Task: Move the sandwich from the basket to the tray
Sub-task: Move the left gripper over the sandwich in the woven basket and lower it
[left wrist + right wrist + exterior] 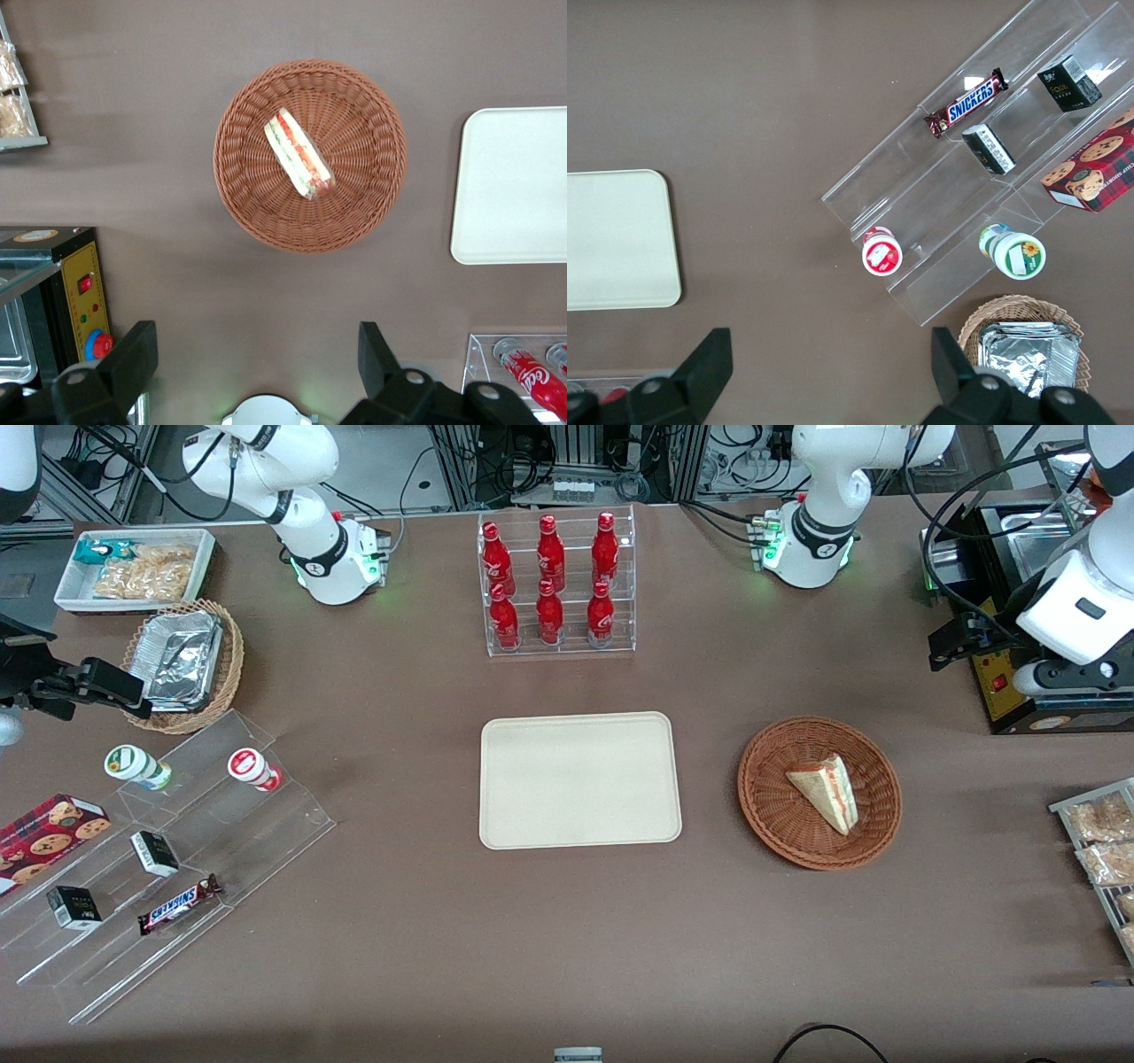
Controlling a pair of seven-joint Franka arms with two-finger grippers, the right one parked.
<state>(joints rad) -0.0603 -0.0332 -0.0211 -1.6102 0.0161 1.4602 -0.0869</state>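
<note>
The sandwich (828, 790) (299, 152), a pale wedge with red and green filling along its edge, lies in the round reddish-brown basket (771, 815) (248, 186). The cream tray (580, 779) (514, 186) (616, 239) lies flat beside the basket, toward the parked arm's end, with nothing on it. My gripper (943, 645) (255, 354) hangs high above the table, farther from the front camera than the basket and toward the working arm's end. It is open, and bare table and part of a white robot base show between its black fingers (133, 359).
A clear rack of red bottles (556, 584) stands farther back than the tray. A black appliance (1010, 691) (71, 292) sits under my gripper. Bagged pastries (1099, 841) lie at the working arm's end. Acrylic shelves (159, 850), a lighter wicker basket (221, 682) and a white bin (133, 567) fill the parked arm's end.
</note>
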